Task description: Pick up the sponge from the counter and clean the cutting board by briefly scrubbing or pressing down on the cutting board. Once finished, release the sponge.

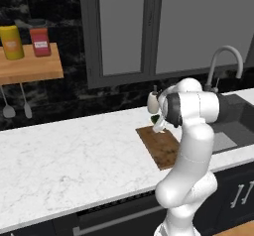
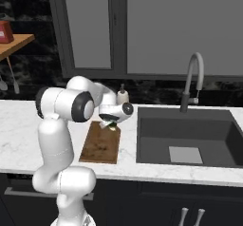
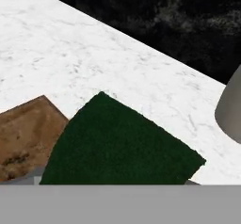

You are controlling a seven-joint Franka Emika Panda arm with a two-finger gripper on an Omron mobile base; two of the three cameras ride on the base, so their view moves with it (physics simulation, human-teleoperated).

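1. Where things are: the sponge (image 3: 120,145) fills the lower middle of the hand view, dark green top facing the camera. One corner looks to overlap the cutting board (image 3: 26,133) at the lower left, and the rest sits over the white marble counter (image 3: 94,53). From this angle I can't say if it's lying flat or already lifted a bit.

2. In the left base view the gripper (image 1: 159,126) hangs over the far end of the board, right of centre in the frame, with a sliver of green peeking out beside it. The right base view shows the same thing left of centre, with a bit of green under the hand at the board's far edge.

3. Jaws: honestly can't tell. The fingertips are cut off at the bottom of the hand view, and both base views are too small to show if they're apart or clamped on the sponge.

4. How it'll handle, my guess: light, soft and squishy. It'll compress under the fingers rather than slip, and there's nothing fragile about it. Take it across the short sides near the middle so it doesn't flop or twist.

5. Neighbours: a pale soap bottle (image 2: 123,96) stands just behind the board, showing as a grey shape at the right edge of the hand view. The sink (image 2: 187,137) and faucet (image 2: 192,80) sit right of the board.

6. Scrubbing should be easy, since the board is flat and right beside the sponge.
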